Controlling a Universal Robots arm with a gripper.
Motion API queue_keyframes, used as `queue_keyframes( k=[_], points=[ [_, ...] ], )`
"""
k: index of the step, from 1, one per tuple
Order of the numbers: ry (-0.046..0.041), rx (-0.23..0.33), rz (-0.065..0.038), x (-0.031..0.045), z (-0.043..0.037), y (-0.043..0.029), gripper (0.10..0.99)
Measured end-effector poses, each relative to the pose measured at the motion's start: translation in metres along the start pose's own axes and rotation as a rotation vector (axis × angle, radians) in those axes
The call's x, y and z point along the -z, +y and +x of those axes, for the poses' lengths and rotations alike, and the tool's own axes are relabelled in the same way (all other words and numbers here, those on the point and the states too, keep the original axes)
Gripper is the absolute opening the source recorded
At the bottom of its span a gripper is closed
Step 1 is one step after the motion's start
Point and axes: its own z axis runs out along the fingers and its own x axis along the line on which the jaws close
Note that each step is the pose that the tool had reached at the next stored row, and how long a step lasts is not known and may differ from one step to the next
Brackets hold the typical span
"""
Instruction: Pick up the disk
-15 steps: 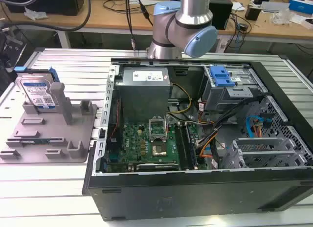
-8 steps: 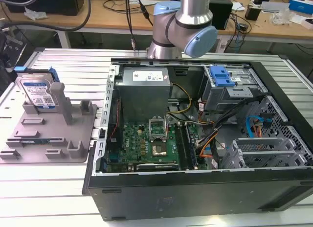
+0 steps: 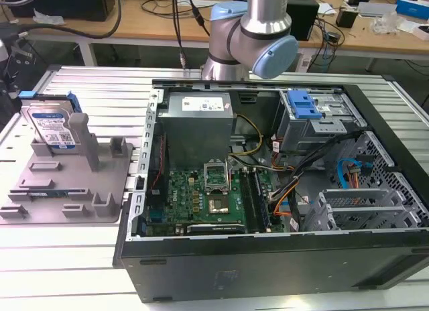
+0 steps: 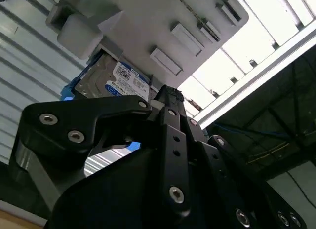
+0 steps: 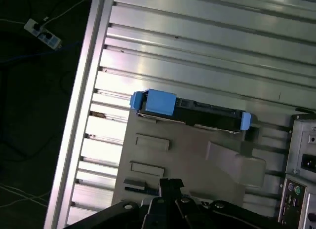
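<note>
One disk (image 3: 50, 127) stands upright on its long edge in a slot of the single grey holder tray (image 3: 67, 190), at the tray's far corner on the exterior view's left, with its blue-and-white label facing the camera and a blue rail on each of its two sides. In the first wrist view the disk (image 5: 192, 110) is seen edge-on along one edge of the tray (image 5: 187, 150), both blue rails showing at its ends; in the second wrist view the disk (image 4: 116, 78) leans against the tray's tall post. One black gripper (image 5: 170, 182) hangs over the tray, apart from the disk and touching nothing; its fingertips meet, so the claw is closed and empty, as the second wrist view of the gripper (image 4: 167, 93) also suggests. The tray holds only this one drive and a thin board in a low slot, among several grey posts and low blocks. Just beside the tray, toward the exterior view's right, lies one open computer case (image 3: 268, 271) on its side, with a green motherboard (image 3: 201, 194), a grey power supply (image 3: 198, 120), a blue-fronted drive cage (image 3: 308, 113) and loose coloured cables inside. Both rest on a ribbed aluminium table (image 3: 87, 90), the tray near its edge. One robot arm (image 3: 251, 36) rises at the table's far edge. Behind it run wooden benches (image 3: 154, 23) strewn with cables, and a power strip (image 5: 42, 34) lies on the dark floor.
</note>
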Motion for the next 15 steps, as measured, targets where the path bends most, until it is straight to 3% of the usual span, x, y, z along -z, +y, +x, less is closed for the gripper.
queue_keyframes(
  k=[7, 15],
  points=[
    [0.0067, 0.175, 0.0, -0.0004, 0.0, 0.0, 0.106],
    [0.0127, 0.333, 0.0, -0.0006, 0.0, 0.0, 0.106]
  ],
)
